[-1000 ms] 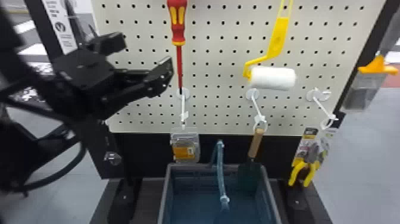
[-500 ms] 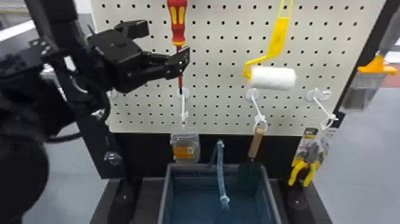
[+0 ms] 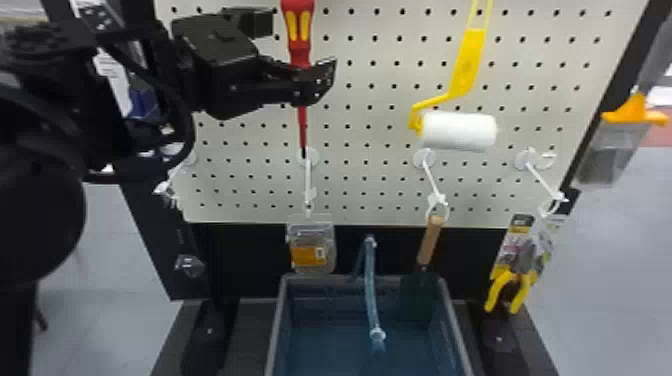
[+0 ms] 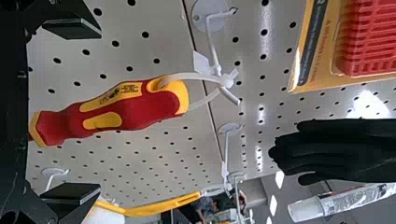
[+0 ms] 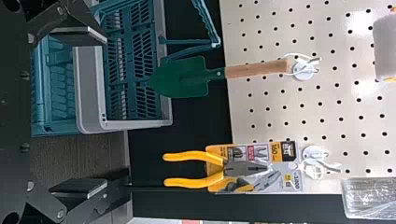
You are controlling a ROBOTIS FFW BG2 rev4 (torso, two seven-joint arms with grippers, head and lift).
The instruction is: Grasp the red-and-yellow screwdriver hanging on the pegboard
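The red-and-yellow screwdriver [image 3: 298, 27] hangs shaft-down against the pegboard [image 3: 380, 75]. In the head view my left gripper [image 3: 300, 50] has come in from the left, one finger crossing in front of the screwdriver below its handle. The left wrist view has the screwdriver handle [image 4: 140, 105] held by a white tie on a hook, its lower end lying between the spread fingers of my left gripper [image 4: 72, 111] without either visibly touching it. My right gripper [image 5: 79, 111] stands open in its wrist view, facing the lower board and holding nothing.
A yellow paint roller [image 3: 457, 131] hangs right of the screwdriver, with a trowel [image 3: 428, 245] and yellow-handled pliers [image 3: 510, 290] lower down. Beneath the board stands a blue basket [image 3: 277, 325]. A black glove [image 4: 336, 149] and a red packaged item [image 4: 369, 37] hang nearby.
In the head view my left gripper has moved right and upward, and its near finger now overlaps the screwdriver. The screwdriver has stayed in place.
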